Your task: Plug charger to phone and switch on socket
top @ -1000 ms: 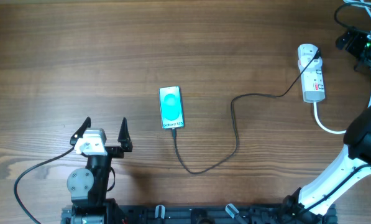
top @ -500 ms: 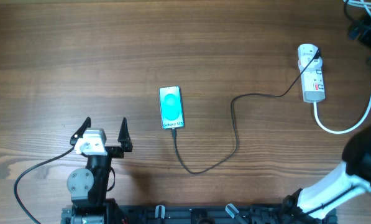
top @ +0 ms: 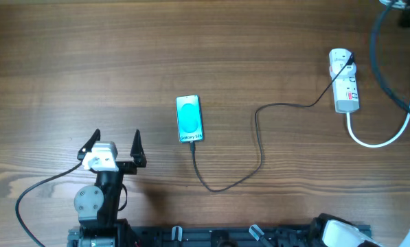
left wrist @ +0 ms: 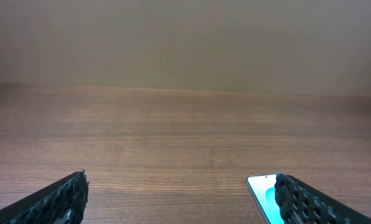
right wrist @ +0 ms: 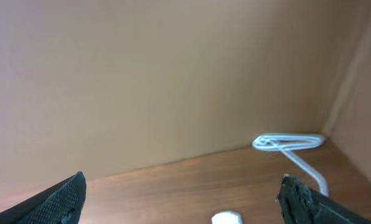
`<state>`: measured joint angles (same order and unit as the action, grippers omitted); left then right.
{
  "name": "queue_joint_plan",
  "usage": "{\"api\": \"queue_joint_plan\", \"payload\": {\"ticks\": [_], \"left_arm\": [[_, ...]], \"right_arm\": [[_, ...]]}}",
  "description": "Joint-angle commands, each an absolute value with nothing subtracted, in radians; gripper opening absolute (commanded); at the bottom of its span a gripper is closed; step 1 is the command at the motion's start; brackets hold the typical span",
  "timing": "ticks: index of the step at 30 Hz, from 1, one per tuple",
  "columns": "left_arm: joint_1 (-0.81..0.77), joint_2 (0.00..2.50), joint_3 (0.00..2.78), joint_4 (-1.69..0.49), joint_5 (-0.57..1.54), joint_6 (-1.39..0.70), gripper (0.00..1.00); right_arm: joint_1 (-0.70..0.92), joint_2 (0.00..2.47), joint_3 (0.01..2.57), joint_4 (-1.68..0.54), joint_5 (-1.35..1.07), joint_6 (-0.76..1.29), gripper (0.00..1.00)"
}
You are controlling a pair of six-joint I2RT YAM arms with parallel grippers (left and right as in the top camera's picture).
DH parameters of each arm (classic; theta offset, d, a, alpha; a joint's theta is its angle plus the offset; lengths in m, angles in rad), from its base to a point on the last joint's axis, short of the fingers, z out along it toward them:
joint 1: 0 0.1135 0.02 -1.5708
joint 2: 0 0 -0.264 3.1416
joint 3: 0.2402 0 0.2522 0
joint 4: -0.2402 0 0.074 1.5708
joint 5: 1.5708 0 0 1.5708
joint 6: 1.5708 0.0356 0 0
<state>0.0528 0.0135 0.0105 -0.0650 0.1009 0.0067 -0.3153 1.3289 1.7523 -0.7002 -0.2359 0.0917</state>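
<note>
Right end effector (right wrist: 182, 196) has withdrawn from the socket (top: 344, 89) at 2 o'clock, fingers apart and empty. Left end effector (top: 117, 136), at 8 o'clock, is likewise spread. Phone (top: 189, 118) lies at the centre of the desk (top: 88, 55), charger (top: 259, 140) seemingly inserted: task probably complete.

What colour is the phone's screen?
Turquoise, with a white edge; the phone shows best in the overhead view.

The table (top: 88, 55) carries one phone (top: 189, 119), one black charger cable (top: 261, 147), one white socket strip (top: 344, 89) and one thick white cord (top: 369, 145).
</note>
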Motion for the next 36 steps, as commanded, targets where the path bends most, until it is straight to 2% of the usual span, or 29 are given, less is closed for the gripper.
{"api": "queue_joint_plan", "payload": {"ticks": [1, 7, 13, 19, 22, 25, 29, 32, 36], "left_arm": [[0.050, 0.003, 0.006, -0.072, 0.084, 0.019, 1.00], [0.050, 0.003, 0.006, -0.072, 0.084, 0.019, 1.00], [0.050, 0.003, 0.006, -0.072, 0.084, 0.019, 1.00], [0.050, 0.003, 0.006, -0.072, 0.085, 0.019, 1.00], [0.050, 0.003, 0.006, -0.072, 0.084, 0.019, 1.00], [0.050, 0.003, 0.006, -0.072, 0.084, 0.019, 1.00], [0.050, 0.003, 0.006, -0.072, 0.084, 0.019, 1.00], [0.050, 0.003, 0.006, -0.072, 0.084, 0.019, 1.00], [0.050, 0.003, 0.006, -0.072, 0.084, 0.019, 1.00]], "right_arm": [[-0.251, 1.328, 1.655, -0.705, -0.245, 0.081, 1.00], [-0.156, 1.255, 1.353, -0.704, -0.245, 0.081, 1.00], [-0.137, 1.161, 1.008, -0.704, -0.245, 0.081, 1.00], [-0.137, 1.161, 0.867, -0.704, -0.245, 0.081, 1.00], [-0.136, 1.148, 0.858, -0.708, -0.161, 0.081, 1.00], [-0.129, 1.135, 0.857, -0.693, -0.138, 0.007, 1.00], [-0.049, 1.135, 0.771, -0.456, -0.139, -0.132, 1.00], [0.009, 1.120, 0.556, -0.126, -0.187, -0.128, 1.00], [0.008, 1.078, 0.349, 0.175, -0.220, -0.128, 1.00]]}}
